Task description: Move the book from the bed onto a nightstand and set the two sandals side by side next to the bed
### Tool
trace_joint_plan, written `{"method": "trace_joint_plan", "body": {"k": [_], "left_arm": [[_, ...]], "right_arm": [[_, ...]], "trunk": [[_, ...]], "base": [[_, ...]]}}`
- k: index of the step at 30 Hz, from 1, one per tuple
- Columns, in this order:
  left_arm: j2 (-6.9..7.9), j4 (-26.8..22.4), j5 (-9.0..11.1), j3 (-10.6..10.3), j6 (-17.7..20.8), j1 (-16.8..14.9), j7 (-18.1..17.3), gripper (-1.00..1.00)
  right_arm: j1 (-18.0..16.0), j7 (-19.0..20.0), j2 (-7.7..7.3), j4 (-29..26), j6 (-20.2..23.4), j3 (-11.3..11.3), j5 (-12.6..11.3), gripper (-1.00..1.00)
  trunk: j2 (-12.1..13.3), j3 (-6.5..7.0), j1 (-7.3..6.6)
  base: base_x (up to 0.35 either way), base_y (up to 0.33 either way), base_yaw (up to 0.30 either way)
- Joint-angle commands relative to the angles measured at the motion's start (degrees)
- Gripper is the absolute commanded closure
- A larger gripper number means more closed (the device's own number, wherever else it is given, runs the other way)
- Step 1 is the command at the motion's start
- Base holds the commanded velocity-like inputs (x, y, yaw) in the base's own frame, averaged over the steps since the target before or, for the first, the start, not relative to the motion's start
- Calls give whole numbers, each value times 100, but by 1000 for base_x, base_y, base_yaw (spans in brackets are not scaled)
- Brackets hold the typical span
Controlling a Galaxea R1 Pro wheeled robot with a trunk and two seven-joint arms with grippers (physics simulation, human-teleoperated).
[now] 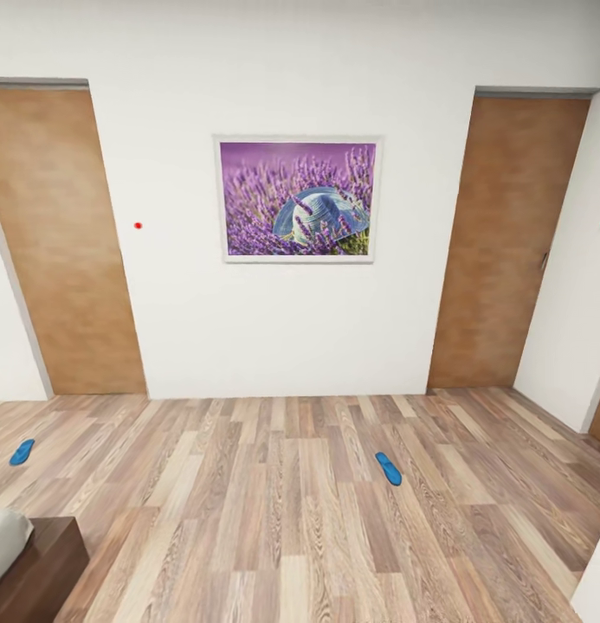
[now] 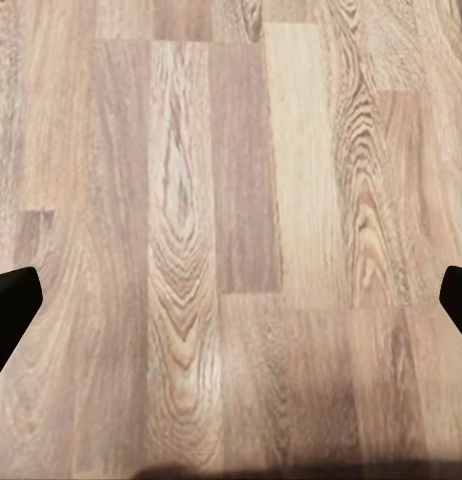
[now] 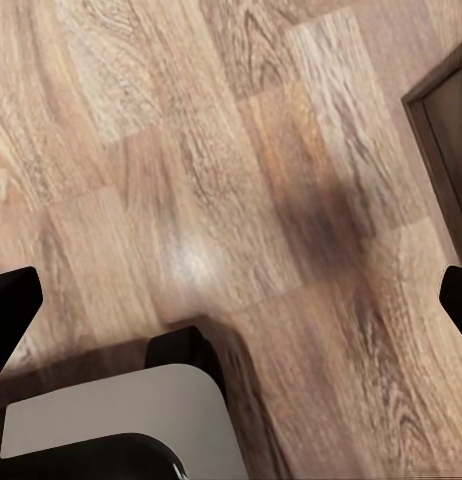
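The left gripper (image 2: 231,290) hangs over bare wood-plank floor (image 2: 231,200), its two dark fingertips (image 2: 13,300) set wide apart at the edges of the left wrist view with nothing between them, so it is released. The right gripper (image 3: 231,300) is likewise spread wide and empty above the floor, one dark fingertip (image 3: 11,305) at each side of the right wrist view; beneath it lie a light grey and black part of the robot's base (image 3: 121,420) and, off to one edge, a corner of dark brown wood (image 3: 446,140). From the head view, the bedroom has a white far wall (image 1: 178,329) with a framed picture of purple lavender and a hat (image 1: 298,199) at its middle and a brown wooden door on the left (image 1: 57,242) and another on the right (image 1: 507,242). One blue sandal (image 1: 388,468) lies on the floor right of centre, and the other sandal (image 1: 22,452) lies far to the left, the two well apart. At the near left corner shows the bed (image 1: 40,567), a dark brown frame with a bit of light grey mattress.
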Motion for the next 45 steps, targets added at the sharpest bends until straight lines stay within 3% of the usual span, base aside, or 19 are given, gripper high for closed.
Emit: {"method": "trace_joint_plan", "body": {"k": [1, 28, 45], "left_arm": [[0, 1, 3, 1, -17, -2, -3, -100], [0, -1, 3, 2, -17, -1, -1, -100], [2, 1, -14, 1, -22, 0, -3, -100]], "right_arm": [[-3, 35, 0, 4, -8, -13, -59, -100], [-2, 41, 4, 11, -9, -3, -54, -100], [-2, 43, 8, 65, -17, 14, -36, -100]], "trunk": [[-3, -6, 0], [-3, -6, 0], [-3, -6, 0]], "base": [[0, 0, -198], [0, 0, -185], [0, 0, -19]]}}
